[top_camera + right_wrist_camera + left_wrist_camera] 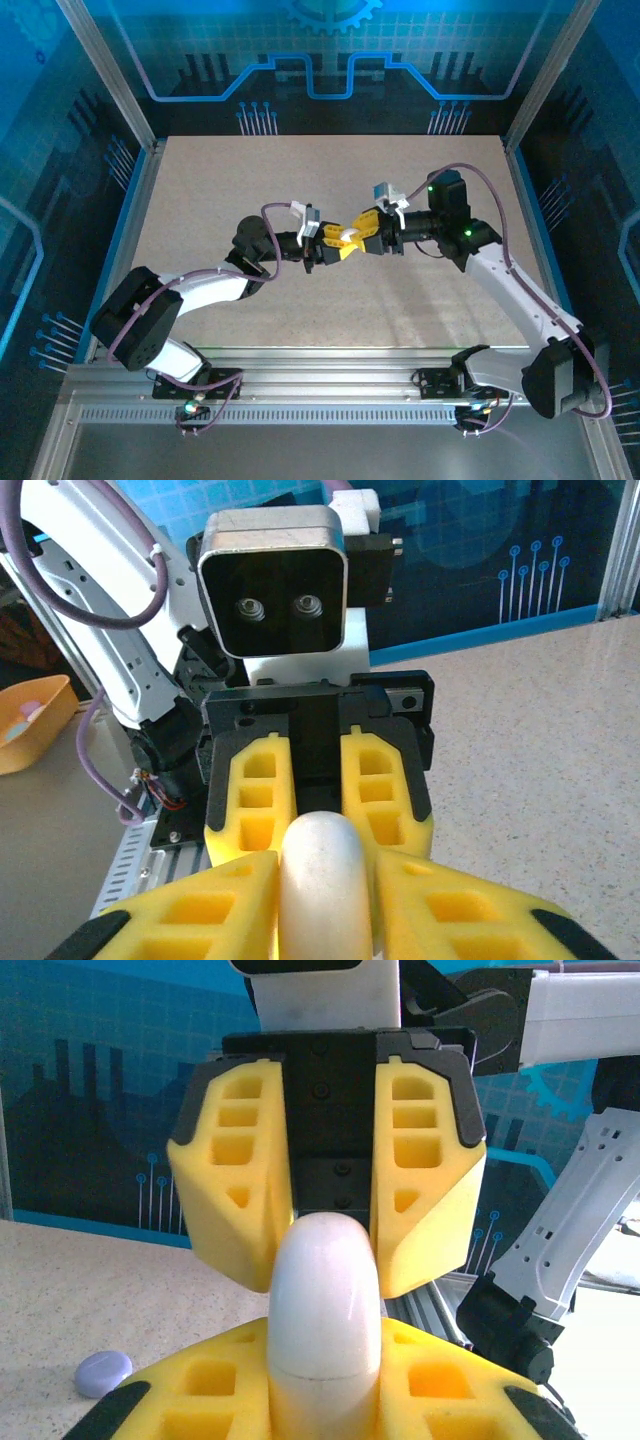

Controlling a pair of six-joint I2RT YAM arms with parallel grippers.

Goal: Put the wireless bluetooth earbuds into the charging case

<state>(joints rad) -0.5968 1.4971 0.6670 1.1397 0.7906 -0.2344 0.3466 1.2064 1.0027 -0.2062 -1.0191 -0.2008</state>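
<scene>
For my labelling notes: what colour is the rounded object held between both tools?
The smooth rounded plastic case is glossy white, best seen in the left wrist view.

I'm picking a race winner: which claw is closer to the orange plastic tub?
Left. The orange plastic tub sits off beyond the left claw; the right claw is farther back from it.

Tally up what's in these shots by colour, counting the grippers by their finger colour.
Yellow: 2, the left gripper and the right gripper.
White: 1, the case that both hold.
Lavender: 1, the puck on the table.
Orange: 1, the tray.
Total: 5.
</scene>
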